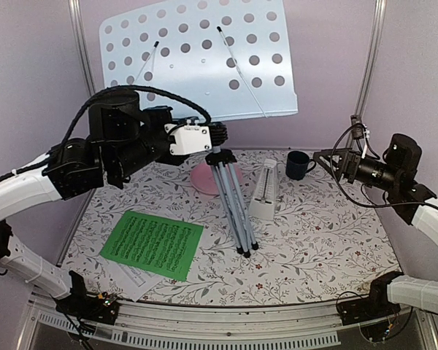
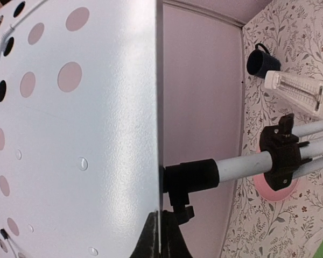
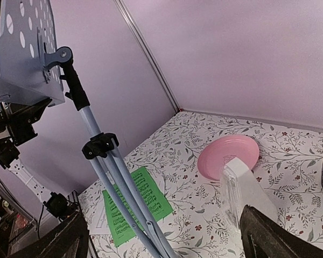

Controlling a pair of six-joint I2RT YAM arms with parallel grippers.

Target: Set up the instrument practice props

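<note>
Tripod legs (image 1: 237,219) of the music stand (image 1: 204,62) are bunched together, so the left gripper (image 2: 161,239), clamped on the lower edge of its perforated desk (image 2: 70,134), props it upright mid-table. Right gripper (image 1: 330,162) hovers wide open, empty, near the mug (image 1: 299,165), likely free to spread the 3 legs.

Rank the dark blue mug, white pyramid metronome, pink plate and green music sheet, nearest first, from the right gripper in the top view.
From the right gripper:
1. Dark blue mug, just beside it at the back right.
2. White pyramid metronome, centre.
3. Pink plate, left of centre.
4. Green music sheet, near left.
</note>
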